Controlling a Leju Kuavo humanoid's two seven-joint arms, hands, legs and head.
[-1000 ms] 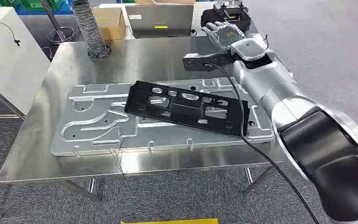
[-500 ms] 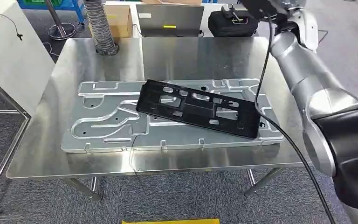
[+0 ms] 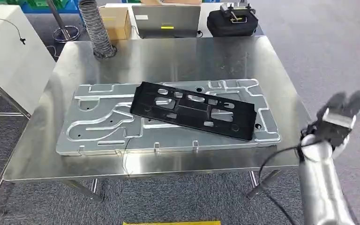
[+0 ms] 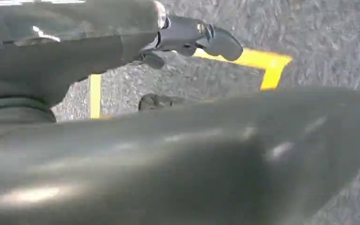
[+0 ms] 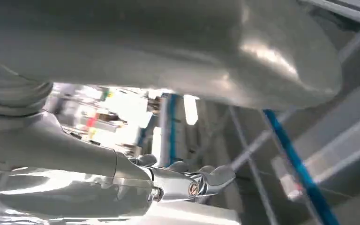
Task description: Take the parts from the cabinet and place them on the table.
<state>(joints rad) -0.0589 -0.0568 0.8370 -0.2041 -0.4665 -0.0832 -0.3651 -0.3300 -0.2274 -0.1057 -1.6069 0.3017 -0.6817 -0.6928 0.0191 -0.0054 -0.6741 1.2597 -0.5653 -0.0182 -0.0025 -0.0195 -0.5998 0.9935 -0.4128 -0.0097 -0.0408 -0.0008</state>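
Already the black part (image 3: 194, 110) lies on the silver plate (image 3: 98, 119) on the surface (image 3: 168, 56); both hands' fingers are open and hold nothing (the swinging right arm (image 3: 318, 183) might clip the edge).

shiny steel table (image 3: 178, 61), matt blk plastic part (image 3: 194, 110)

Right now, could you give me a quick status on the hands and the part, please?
Right hand empty, off the table. Left hand empty, hanging low. Black part lying on the silver plate on the table. Nothing obstructing.
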